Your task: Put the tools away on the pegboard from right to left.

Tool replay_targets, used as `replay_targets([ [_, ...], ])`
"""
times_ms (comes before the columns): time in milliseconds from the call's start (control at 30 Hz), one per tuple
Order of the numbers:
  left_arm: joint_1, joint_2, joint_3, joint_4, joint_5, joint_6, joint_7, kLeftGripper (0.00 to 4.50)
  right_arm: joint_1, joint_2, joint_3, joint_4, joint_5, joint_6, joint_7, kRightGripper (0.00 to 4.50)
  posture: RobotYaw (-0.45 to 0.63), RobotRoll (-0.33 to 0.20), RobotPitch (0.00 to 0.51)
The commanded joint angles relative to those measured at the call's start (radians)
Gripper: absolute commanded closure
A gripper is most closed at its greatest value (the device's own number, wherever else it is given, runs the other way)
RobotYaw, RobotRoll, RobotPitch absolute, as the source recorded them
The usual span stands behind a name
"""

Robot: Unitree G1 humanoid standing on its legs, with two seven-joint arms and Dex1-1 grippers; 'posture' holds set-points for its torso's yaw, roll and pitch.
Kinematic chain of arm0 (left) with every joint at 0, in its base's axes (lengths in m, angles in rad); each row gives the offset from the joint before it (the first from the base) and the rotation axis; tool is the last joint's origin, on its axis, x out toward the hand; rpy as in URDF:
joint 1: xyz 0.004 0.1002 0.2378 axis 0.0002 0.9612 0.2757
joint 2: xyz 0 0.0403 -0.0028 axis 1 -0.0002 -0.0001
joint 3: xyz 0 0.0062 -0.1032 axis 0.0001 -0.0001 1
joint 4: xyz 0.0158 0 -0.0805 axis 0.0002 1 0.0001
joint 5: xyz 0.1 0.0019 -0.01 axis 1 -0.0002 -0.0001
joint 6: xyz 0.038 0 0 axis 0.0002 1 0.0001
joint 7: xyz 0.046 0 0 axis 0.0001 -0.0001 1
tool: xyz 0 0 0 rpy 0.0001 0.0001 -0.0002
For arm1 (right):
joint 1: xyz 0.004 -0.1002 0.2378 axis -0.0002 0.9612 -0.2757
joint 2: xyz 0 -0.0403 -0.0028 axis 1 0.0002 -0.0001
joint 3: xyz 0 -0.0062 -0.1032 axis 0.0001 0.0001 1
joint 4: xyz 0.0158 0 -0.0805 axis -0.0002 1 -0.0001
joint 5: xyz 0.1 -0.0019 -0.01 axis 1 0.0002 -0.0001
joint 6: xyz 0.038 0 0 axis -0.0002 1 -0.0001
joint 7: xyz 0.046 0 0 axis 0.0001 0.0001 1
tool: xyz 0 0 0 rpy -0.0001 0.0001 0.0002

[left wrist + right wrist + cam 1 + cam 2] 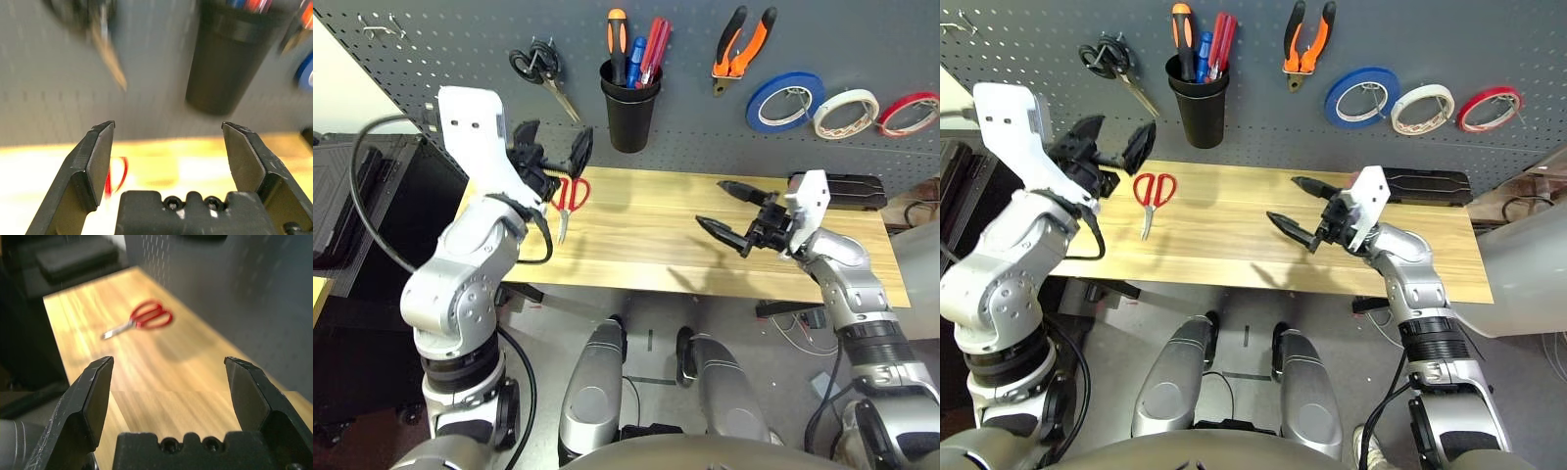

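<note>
Three of four tools: already hung or stowed on the pegboard, judging by where things sit now.
White tape ring: on a hook toward the right of the pegboard, between the blue tape ring and the red tape ring.
Pliers: hanging high on the pegboard, left of the tape rings.
Screwdriver: standing handle-up in the black cup, with other handles beside it.
Red scissors: the one tool left, lying flat on the worktop near its left end, blades pointing toward the robot.
Black-handled scissors: on the pegboard left of the cup; not part of the job.
Left gripper: jaws spread wide with nothing between them, held well above and behind the red scissors.
Right gripper: jaws wide apart and empty, over the middle-right of the worktop, well apart from the scissors.
Remaining: judged to be picking up the red scissors and hanging them at the left of the pegboard.
</note>
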State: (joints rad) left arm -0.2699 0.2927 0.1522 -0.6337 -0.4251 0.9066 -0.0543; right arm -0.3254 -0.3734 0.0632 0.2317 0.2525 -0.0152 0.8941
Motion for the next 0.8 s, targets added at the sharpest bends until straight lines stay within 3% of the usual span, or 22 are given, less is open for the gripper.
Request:
replay_targets([
  [33, 0.036, 0.007, -0.046, 0.072, 0.065, -0.050, -0.001, 0.03, 0.007, 0.011, 0.030, 0.036, -0.056, 0.016, -0.045, 0.00, 0.32, 0.000, 0.256],
  [400, -0.002, -0.015, -0.076, 0.399, 0.218, -0.207, 0.005, 0.03, -0.040, 0.089, 0.103, 0.169, -0.174, 0.018, -0.152, 0.00, 0.31, 0.000, 0.281],
  [800, -0.178, -0.026, -0.045, 0.881, 0.330, -0.418, 0.051, 0.03, -0.097, 0.175, 0.143, 0.270, -0.257, 0.031, -0.249, 0.00, 0.29, 0.000, 0.316],
])
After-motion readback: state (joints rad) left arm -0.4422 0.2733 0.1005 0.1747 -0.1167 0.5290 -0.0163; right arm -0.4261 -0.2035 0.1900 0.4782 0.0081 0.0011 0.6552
